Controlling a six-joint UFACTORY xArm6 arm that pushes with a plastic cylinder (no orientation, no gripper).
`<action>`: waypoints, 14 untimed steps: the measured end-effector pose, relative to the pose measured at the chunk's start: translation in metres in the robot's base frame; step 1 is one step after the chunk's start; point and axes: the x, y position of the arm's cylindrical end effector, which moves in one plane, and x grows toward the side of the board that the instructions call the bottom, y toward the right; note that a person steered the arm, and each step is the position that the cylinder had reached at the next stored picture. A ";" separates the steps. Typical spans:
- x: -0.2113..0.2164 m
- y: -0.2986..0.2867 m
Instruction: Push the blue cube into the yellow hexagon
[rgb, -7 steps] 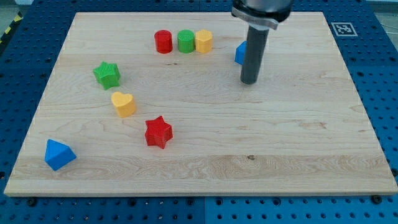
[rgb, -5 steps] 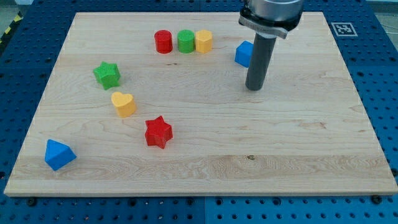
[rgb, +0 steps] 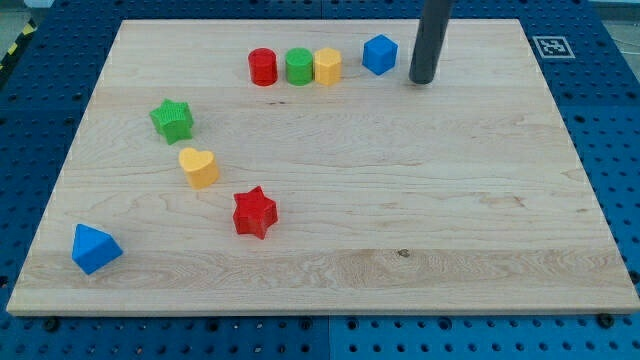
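The blue cube (rgb: 379, 54) sits near the board's top edge, a little to the right of the yellow hexagon (rgb: 327, 67), with a small gap between them. My tip (rgb: 423, 79) rests on the board just right of the blue cube, a short gap away. The hexagon is the right end of a row with a green cylinder (rgb: 298, 67) and a red cylinder (rgb: 263, 67).
A green star (rgb: 172, 120), a yellow heart (rgb: 199, 167) and a red star (rgb: 254, 212) lie on the left half of the wooden board (rgb: 470, 200). A blue wedge-like block (rgb: 94, 249) sits near the bottom left corner. A marker tag (rgb: 551, 46) is at top right.
My tip moved from below the blue cube up toward the view's top, to the cube's right. The blue cube shifted up and slightly left, closer to the hexagon's level.
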 end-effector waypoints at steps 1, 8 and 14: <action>-0.052 0.005; -0.064 -0.008; -0.010 -0.031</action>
